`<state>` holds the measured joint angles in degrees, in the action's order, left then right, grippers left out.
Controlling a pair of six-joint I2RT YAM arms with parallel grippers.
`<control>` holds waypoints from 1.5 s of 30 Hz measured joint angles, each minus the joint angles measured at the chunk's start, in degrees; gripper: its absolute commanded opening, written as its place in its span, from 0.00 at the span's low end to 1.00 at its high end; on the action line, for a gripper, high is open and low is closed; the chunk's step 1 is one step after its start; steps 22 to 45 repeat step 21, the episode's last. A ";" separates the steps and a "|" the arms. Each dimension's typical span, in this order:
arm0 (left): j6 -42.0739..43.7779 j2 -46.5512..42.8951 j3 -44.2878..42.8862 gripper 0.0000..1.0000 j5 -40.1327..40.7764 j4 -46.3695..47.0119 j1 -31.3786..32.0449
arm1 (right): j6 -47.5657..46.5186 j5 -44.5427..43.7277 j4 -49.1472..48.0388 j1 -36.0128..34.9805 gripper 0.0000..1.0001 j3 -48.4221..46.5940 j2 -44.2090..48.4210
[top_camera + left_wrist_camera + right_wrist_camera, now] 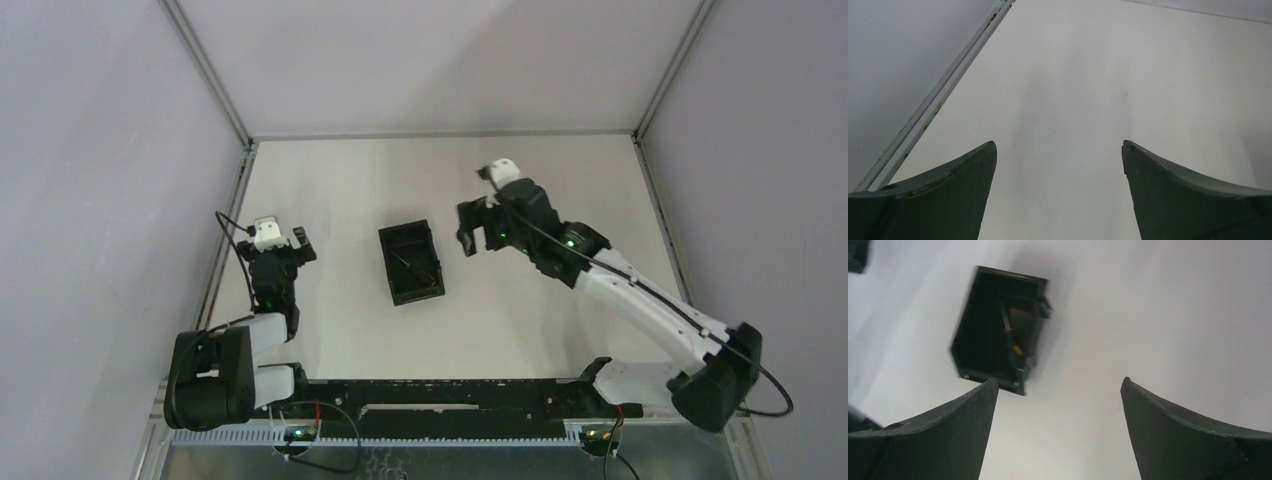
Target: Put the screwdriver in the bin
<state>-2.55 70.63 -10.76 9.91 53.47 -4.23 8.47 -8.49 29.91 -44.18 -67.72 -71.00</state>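
Observation:
The black bin (411,263) stands on the white table near the middle; it also shows in the right wrist view (998,330). The screwdriver (1010,332) lies inside the bin, its dark shaft slanted and an orange-yellow spot on its handle; in the top view it is a thin dark line (410,262). My right gripper (478,231) is open and empty, just right of the bin and apart from it (1058,387). My left gripper (287,242) is open and empty at the table's left side, over bare table (1058,147).
A metal frame rail (938,95) runs along the table's left edge beside my left gripper. Grey walls enclose the table on three sides. A black bar (450,395) with cables lies along the near edge between the arm bases.

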 measured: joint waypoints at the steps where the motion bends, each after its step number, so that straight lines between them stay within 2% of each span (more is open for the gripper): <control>1: 0.00 0.00 0.00 1.00 0.00 0.00 0.00 | 0.22 -0.04 0.04 1.90 1.00 0.90 0.70; 7: 0.00 0.00 0.00 1.00 0.00 0.00 0.00 | 3.80 -0.31 -8.57 12.63 1.00 20.68 15.37; 12: 0.00 0.00 0.00 1.00 0.00 0.00 0.00 | 5.33 -3.10 -14.29 15.21 1.00 34.16 25.38; 16: 0.00 0.00 0.00 1.00 0.00 0.00 0.00 | 5.49 -5.14 -17.97 17.27 1.00 40.70 29.29; 21: 0.00 0.00 0.00 1.00 0.00 0.00 0.00 | 6.19 -6.78 -22.45 18.01 1.00 44.59 30.08; 45: 0.00 0.00 0.00 1.00 0.00 0.00 0.00 | 6.19 -6.78 -22.45 18.01 1.00 44.59 30.08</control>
